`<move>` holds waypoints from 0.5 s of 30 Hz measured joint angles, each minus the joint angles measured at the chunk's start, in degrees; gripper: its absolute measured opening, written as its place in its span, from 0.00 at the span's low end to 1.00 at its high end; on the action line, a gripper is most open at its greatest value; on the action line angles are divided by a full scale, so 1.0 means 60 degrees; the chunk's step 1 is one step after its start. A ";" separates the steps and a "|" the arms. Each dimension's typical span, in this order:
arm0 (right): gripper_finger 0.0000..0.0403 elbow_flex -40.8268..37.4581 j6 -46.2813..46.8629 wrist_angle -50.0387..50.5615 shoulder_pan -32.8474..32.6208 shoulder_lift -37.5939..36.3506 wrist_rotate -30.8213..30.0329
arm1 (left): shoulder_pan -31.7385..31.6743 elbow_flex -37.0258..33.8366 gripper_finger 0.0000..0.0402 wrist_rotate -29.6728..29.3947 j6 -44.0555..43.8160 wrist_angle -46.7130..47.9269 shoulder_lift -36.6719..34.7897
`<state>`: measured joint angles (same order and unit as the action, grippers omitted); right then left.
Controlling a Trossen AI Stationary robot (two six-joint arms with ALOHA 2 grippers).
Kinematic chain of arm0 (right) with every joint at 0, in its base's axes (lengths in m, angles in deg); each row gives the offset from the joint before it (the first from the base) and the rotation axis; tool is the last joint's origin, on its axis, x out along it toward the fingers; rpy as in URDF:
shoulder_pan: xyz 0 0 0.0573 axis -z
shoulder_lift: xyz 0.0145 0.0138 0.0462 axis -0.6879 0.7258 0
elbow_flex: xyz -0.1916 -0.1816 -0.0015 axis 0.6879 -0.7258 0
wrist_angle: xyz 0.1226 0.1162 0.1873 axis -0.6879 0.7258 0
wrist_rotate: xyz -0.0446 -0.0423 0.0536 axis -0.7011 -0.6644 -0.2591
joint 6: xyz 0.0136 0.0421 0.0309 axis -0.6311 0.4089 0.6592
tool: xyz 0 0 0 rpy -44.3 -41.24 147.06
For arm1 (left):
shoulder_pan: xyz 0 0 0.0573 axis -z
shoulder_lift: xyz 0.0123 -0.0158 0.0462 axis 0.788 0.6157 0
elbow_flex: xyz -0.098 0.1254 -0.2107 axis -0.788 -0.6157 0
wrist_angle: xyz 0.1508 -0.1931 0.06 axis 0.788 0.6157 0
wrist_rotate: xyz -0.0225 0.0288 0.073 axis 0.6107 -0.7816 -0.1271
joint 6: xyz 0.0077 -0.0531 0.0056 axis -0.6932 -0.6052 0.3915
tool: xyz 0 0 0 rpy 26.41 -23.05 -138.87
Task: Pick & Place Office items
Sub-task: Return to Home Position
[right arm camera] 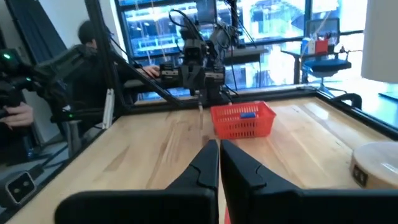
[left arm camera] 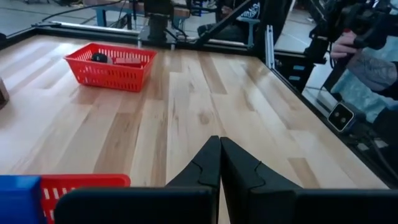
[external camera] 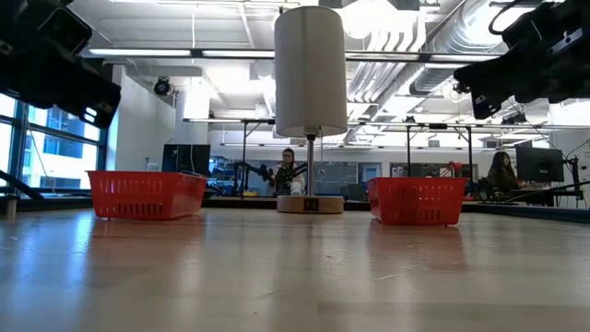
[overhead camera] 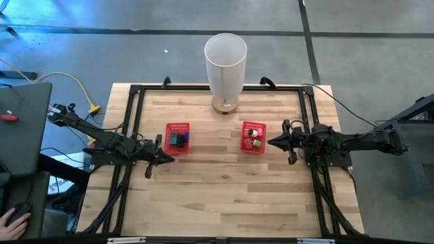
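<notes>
Red mesh walls hide both baskets' contents in the low view. White cylinder (overhead camera: 225, 57): no legible writing. Left basket (overhead camera: 168, 139), just beside the left gripper (overhead camera: 169, 160), holds blue, teal and dark office items (overhead camera: 179, 139). Right basket (overhead camera: 244, 139), just ahead of the right gripper (overhead camera: 271, 142), holds white, pink and green ones, shapes indistinct. Both grippers' fingers are pressed together, empty.

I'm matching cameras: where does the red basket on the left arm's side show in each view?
High view: left red basket, left of centre.
Low view: basket at the picture's left.
Left wrist view: only its rim, close beside the left gripper.
Right wrist view: basket across the table, ahead of the right gripper.
Shared landmark: tall white cylinder, right of it in high and low views.
</notes>
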<state>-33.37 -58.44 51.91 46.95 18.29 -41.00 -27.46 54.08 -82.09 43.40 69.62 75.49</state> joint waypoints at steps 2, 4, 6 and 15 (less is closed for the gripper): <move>0.01 -0.0004 0.0001 0.0246 0.0000 0.0000 -0.0050 | 0.0000 -0.0007 0.00 -0.0038 0.0040 -0.0029 0.0005; 0.01 -0.0004 0.0001 0.0481 0.0000 0.0000 -0.0037 | 0.0000 -0.0010 0.00 -0.0123 0.0079 -0.0039 0.0005; 0.01 -0.0004 0.0027 0.0576 0.0000 0.0000 0.0006 | -0.0004 -0.0017 0.00 -0.0400 -0.0029 -0.0042 0.0005; 0.01 -0.0007 0.0532 0.0958 0.0000 0.0000 -0.0001 | -0.0007 -0.0043 0.00 -0.0498 0.0211 0.0223 0.0005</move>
<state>-33.42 -55.24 57.65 46.95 18.29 -41.00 -27.51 53.83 -85.08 44.66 70.96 75.53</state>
